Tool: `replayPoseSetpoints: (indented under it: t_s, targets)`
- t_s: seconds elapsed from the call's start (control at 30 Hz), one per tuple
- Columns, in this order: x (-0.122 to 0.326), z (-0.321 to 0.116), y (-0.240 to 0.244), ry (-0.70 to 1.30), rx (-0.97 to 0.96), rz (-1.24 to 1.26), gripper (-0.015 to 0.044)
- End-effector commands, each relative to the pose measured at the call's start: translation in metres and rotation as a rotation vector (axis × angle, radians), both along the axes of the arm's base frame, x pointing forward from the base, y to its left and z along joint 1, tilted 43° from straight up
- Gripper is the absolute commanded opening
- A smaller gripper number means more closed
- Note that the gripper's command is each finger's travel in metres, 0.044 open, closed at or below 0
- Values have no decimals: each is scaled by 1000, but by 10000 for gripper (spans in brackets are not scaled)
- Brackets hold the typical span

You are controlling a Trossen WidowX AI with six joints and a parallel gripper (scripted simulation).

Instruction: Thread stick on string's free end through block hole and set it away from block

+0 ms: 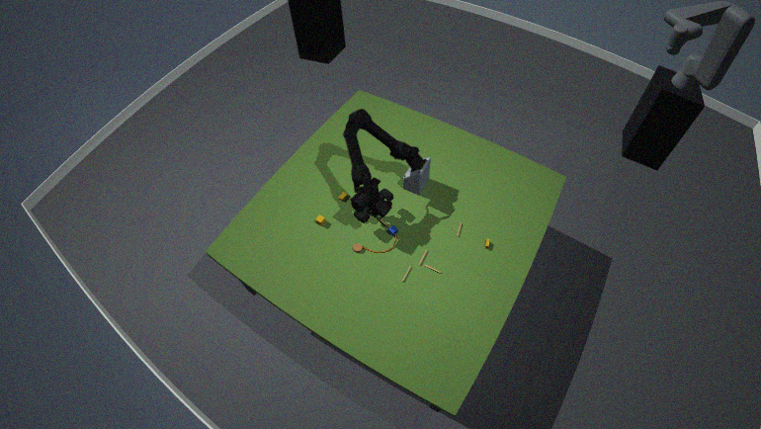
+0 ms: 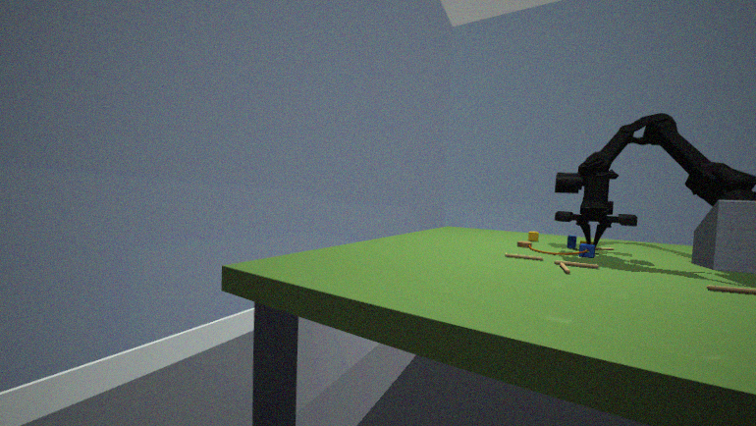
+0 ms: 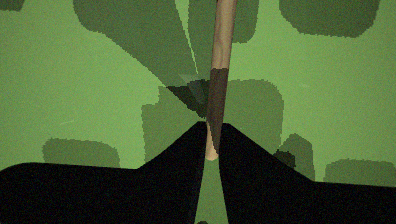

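Note:
My gripper is shut on the near end of the thin wooden stick, low over the table. The stick runs away from the fingers and out of the top of the wrist view. The blue block stands on the table just beyond the fingers; it does not show in the wrist view. The orange string curves from the round wooden button to the block. I cannot tell how far the stick reaches into the hole.
Several loose sticks lie on the green table to the right of the block. Small yellow cubes are scattered about. A second small blue object stands behind the block. The grey arm base stands at the back.

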State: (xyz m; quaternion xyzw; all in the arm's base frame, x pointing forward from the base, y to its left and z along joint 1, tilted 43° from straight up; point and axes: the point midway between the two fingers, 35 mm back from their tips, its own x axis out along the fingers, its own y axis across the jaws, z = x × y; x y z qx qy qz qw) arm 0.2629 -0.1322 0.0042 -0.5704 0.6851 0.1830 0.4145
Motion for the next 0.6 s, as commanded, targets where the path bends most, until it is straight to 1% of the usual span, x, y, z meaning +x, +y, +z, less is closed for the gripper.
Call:
replayPoseSetpoints:
  t_s: [0.0,0.2,0.37,0.5,0.57]
  targets:
    - [-3,4,-4,-1,4,1,0]
    - [-4,7,-4,-2,3,-1,0]
    - [-8,6,-20,-6,4,-3,0]
    - [-9,5,-22,-6,4,-3,0]
    - [-8,6,-20,-6,-1,-9,53]
